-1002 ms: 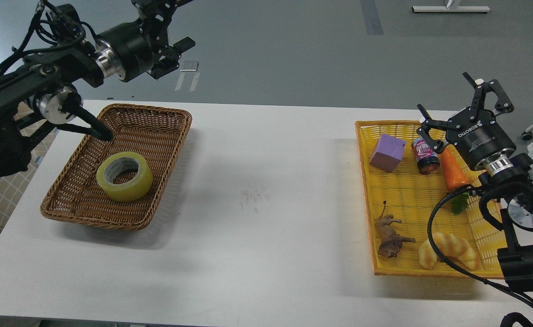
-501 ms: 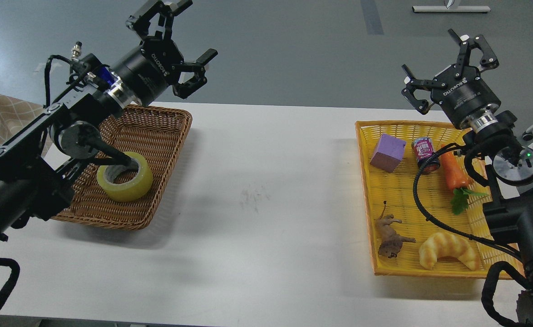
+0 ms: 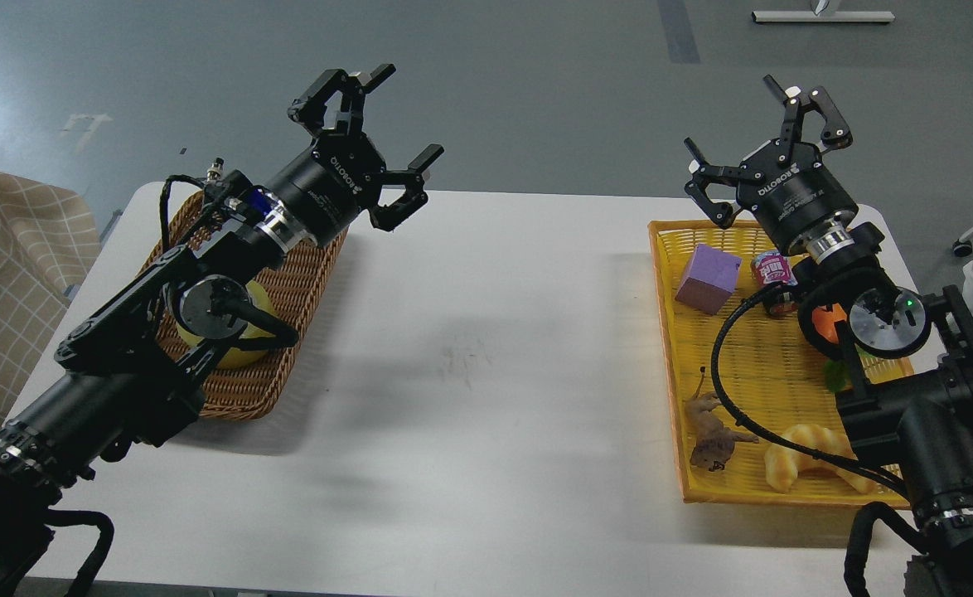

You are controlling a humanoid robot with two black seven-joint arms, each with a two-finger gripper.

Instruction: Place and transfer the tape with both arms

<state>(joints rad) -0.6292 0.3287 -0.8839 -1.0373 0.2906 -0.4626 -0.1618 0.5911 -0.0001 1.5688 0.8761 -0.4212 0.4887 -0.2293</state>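
Note:
The yellow tape roll (image 3: 248,355) lies in the brown wicker basket (image 3: 304,265) at the left of the table; my left arm covers most of it. My left gripper (image 3: 379,137) is open and empty, raised above the basket's far right corner. My right gripper (image 3: 764,141) is open and empty, raised above the far edge of the yellow tray (image 3: 669,348).
The yellow tray holds a purple cube (image 3: 708,278), a small can (image 3: 772,269), an orange carrot toy (image 3: 822,319), a toy animal (image 3: 712,435) and a croissant toy (image 3: 793,460). A chequered cloth (image 3: 6,274) lies at the left beyond the white table (image 3: 486,356).
Both arms have swung in towards the middle: the left gripper has moved right and down, the right gripper left. The left arm now covers most of the tape. The tape has not moved.

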